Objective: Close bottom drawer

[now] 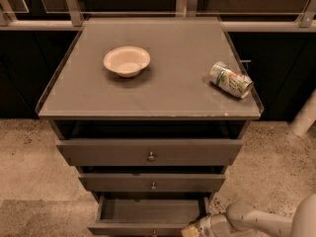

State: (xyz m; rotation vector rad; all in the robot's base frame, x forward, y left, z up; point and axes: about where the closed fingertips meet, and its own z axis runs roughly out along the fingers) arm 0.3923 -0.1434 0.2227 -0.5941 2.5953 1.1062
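The bottom drawer (148, 212) of the grey-brown cabinet stands pulled out at the lower edge of the camera view, its inside showing and bare. Its thin front panel (133, 228) runs along the frame's bottom, with the tiny knob cut off by the edge. My gripper (191, 230) comes in from the lower right on a white arm (256, 222). It sits at the right end of the drawer's front panel, partly cut off by the frame.
The top drawer (150, 152) and the middle drawer (152, 182) stand above, each pulled out slightly. On the cabinet top (177, 90) are a cream bowl (126, 60) and a can lying on its side (230, 79). Speckled floor lies on both sides.
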